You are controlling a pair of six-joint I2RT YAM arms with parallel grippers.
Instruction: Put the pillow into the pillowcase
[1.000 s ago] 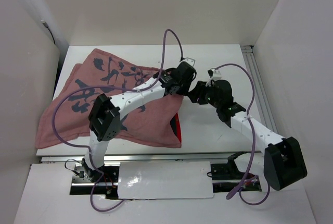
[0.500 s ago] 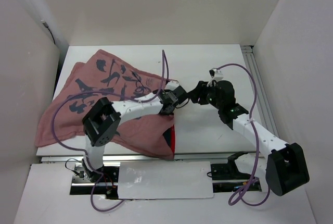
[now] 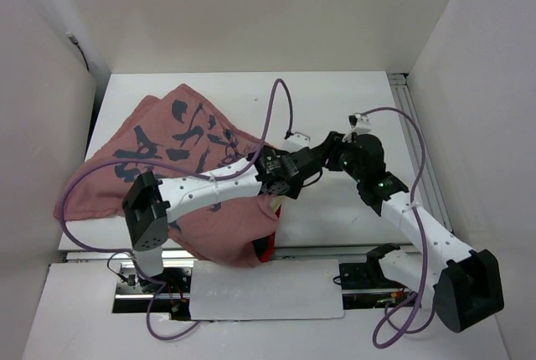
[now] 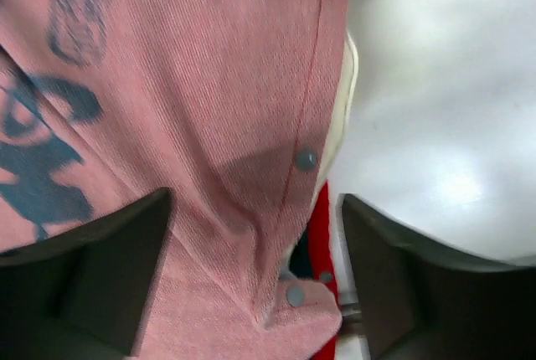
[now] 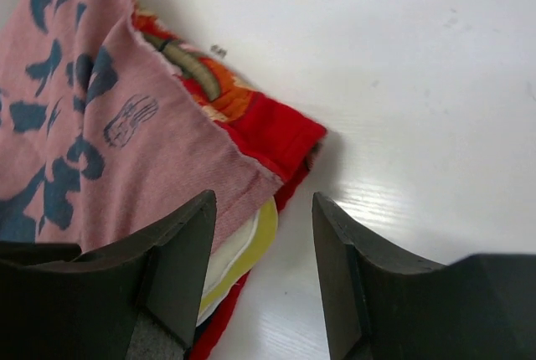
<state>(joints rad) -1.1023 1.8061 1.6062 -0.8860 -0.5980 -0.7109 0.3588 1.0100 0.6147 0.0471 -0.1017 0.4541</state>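
pinkish-red fabric pillowcase [image 3: 201, 138] with dark markings, left side of white bench [image 3: 335, 96], cream yellow-edged pillow [image 5: 247, 239] inside, edge showing at right opening, left claw [image 4: 255, 201] apart over cloth, right claw [image 5: 264, 201] apart at opening

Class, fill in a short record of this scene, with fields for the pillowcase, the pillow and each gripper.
pillowcase: pinkish-red with dark markings, crumpled on the table, left side
pillow: only a yellowish edge shows at the case's opening
left gripper: open, over the hem with grey snaps
right gripper: open, over the case's red corner
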